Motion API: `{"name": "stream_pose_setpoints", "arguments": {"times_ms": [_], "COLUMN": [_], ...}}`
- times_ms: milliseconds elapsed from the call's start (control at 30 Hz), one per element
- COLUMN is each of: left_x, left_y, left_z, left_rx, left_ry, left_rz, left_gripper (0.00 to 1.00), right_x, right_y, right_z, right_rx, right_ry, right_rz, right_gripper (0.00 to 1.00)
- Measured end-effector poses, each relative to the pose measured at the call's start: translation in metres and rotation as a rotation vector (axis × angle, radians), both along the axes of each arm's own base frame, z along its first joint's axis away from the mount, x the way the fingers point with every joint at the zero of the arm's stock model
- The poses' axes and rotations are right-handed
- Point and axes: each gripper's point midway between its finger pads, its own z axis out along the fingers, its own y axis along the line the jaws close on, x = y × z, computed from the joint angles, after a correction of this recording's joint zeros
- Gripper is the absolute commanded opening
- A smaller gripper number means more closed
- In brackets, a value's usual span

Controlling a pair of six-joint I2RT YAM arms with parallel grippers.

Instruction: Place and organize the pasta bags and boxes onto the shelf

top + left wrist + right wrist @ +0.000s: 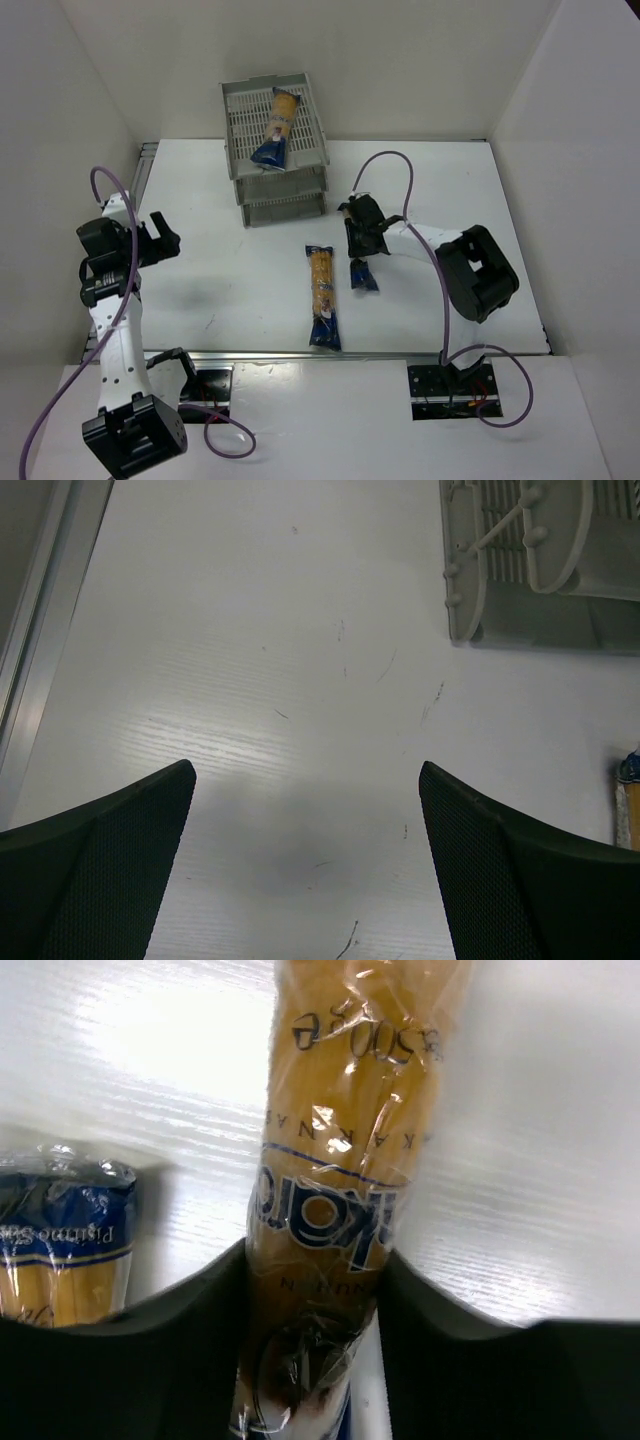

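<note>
The white table (200,300) fills most of my view, and at its far side stands the grey shelf (236,110), three slatted trays stacked. One pasta bag is home: the shelved bag (277,125) lies on the top tray, running front to back and slightly askew. By my count, two are left. The loose bag (322,296) lies flat near the middle of the table, well short of the shelf, with nothing touching it. The held bag (345,1150) sits in my right gripper (312,1260), whose fingers press on it from both sides near one end. From above, only its dark blue tail shows below that gripper, just right of the loose bag, and I cannot tell whether it is off the table. My left gripper (305,780) hangs over bare table at the left with its fingers spread wide, holding nothing. I judge the job about a third done: the held bag needs carrying to a tray, then the loose one.
</note>
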Motion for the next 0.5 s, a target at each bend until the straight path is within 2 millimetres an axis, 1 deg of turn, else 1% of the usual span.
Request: {"name": "stream_pose_setpoints", "arguments": {"times_ms": [33, 67, 133, 267, 300, 367, 400, 467, 500], "left_x": [0.000, 0.000, 0.000, -0.001, -0.001, -0.002, -0.002, -0.003, -0.004], "left_y": [0.000, 0.000, 0.000, 0.002, 0.002, 0.001, 0.001, 0.001, 0.000], "left_z": [-0.001, -0.002, -0.003, -0.002, -0.002, -0.001, 0.001, 0.002, 0.002], "left_rx": [-0.006, -0.009, -0.012, -0.012, -0.011, -0.009, -0.006, -0.003, -0.001], "left_ry": [0.002, 0.004, 0.006, 0.004, 0.003, -0.003, -0.007, -0.015, -0.019], "left_rz": [0.003, 0.004, 0.006, 0.014, 0.014, 0.013, 0.013, 0.013, 0.013], "left_gripper": [1.00, 1.00, 1.00, 1.00, 1.00, 1.00, 1.00, 1.00, 1.00], "right_x": [0.001, 0.002, 0.005, -0.001, -0.006, -0.026, -0.037, -0.056, -0.063], "right_y": [0.000, 0.001, 0.004, 0.007, 0.007, 0.005, 0.004, 0.003, 0.004], "right_z": [0.001, 0.003, 0.006, 0.009, 0.010, 0.015, 0.021, 0.039, 0.052], "right_rx": [0.003, 0.004, 0.016, 0.031, 0.038, 0.051, 0.062, 0.096, 0.121], "right_ry": [-0.002, -0.007, -0.017, -0.009, 0.002, 0.040, 0.057, 0.068, 0.056], "right_rz": [-0.010, 0.002, 0.015, 0.080, 0.101, 0.153, 0.178, 0.229, 0.255], "right_gripper": [0.08, 0.00, 0.00, 0.00, 0.00, 0.00, 0.00, 0.00, 0.00]}}
